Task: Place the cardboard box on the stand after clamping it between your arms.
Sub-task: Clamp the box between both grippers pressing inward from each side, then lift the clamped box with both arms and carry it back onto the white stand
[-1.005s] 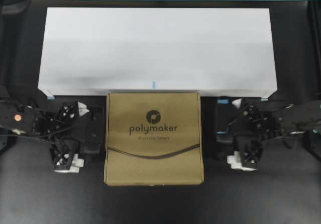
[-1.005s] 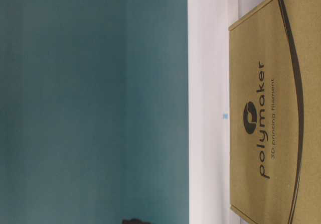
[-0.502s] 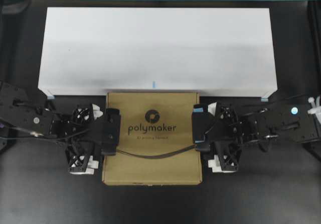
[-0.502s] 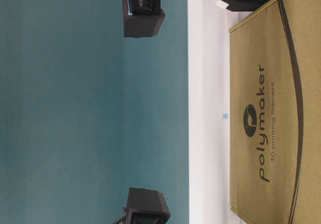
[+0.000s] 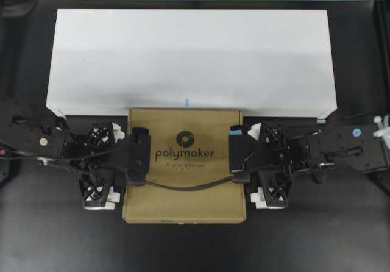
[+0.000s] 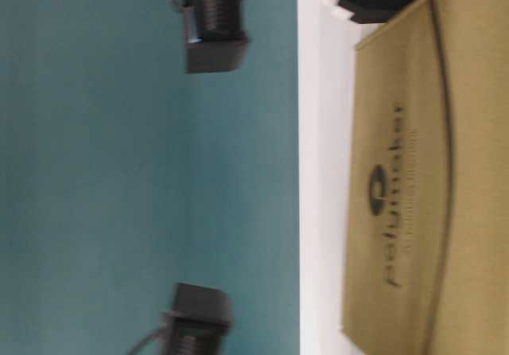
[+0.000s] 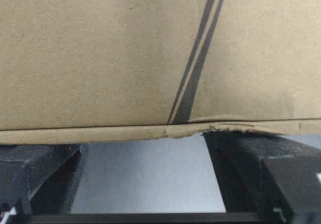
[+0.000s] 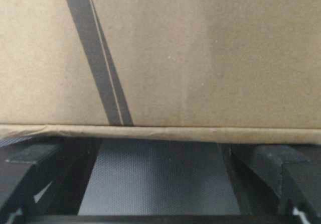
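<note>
**Box pinched from both sides, lift toward the stand starting**

The cardboard box [image 5: 184,156] is just being lifted off the dark table [image 5: 183,247], its far edge just at the front edge of the stand [image 5: 190,58]; the left gripper [image 5: 125,162] meets its left side and the right gripper [image 5: 247,157] its right side; both sets of jaws stand spread wide, closed on nothing, so the hold appears to come from the two arms pushing inward against the box rather than from any finger grip; in both wrist views the box's lower edge runs across the open fingers.

To do this step well, I judge the inward push should be equal from both sides and kept level; uneven force could swing the flat box or let one side slip; the raise should be enough for the underside to pass the stand's front edge before travelling over it; both arms should go together at one pace, and the box wants lowering flat before the squeeze is eased.

The actual contact at the side walls is hidden under the grippers in the overhead view; the table-level view is turned sideways and blurred, with the box cut off at the frame; whether the box is already fully off the table I cannot tell; the stand's feet barely show.
</note>
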`<control>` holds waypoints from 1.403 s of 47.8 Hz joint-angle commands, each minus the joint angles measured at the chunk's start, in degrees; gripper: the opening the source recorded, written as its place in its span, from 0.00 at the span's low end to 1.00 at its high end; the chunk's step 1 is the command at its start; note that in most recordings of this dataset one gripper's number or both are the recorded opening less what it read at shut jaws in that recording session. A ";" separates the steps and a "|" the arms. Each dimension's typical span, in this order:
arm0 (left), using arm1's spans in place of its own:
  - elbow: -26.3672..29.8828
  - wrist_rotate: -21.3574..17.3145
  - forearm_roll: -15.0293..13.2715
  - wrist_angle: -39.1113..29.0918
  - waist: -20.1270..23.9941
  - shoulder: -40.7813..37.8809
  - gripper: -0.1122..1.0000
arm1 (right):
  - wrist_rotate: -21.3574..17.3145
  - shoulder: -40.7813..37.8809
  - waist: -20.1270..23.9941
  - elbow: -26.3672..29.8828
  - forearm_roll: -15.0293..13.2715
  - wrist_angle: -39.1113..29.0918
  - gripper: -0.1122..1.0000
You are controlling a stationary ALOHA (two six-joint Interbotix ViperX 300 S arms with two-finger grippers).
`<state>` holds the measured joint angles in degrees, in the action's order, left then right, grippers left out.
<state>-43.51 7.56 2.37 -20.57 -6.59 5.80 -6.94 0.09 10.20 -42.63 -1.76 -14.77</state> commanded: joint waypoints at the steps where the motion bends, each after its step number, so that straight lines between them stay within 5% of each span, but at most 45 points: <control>1: 4.92 0.09 0.18 -3.43 0.18 3.16 0.84 | 0.53 3.96 0.53 4.83 0.09 -3.60 0.86; 12: 11.51 -0.26 0.18 -16.61 0.79 8.96 0.84 | 0.53 11.69 -0.18 10.81 0.18 -18.11 0.86; 21: 15.91 -0.53 0.18 -24.17 4.31 11.51 0.84 | 0.88 14.33 -2.02 13.71 0.18 -23.55 0.86; 34: 16.88 -0.88 0.18 -23.99 8.70 10.11 0.84 | 2.02 12.92 -5.71 13.10 -0.18 -19.51 0.86; 50: 17.05 -1.23 0.35 -17.31 16.44 6.24 0.84 | 9.14 9.58 -14.06 13.36 0.35 -12.83 0.86; 67: 18.63 -15.38 0.26 -13.01 24.61 2.46 0.84 | 15.73 7.12 -18.63 12.04 0.35 -8.79 0.86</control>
<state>-29.79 -7.56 3.16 -40.52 17.05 8.44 9.14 8.00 -10.28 -32.61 -2.29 -30.50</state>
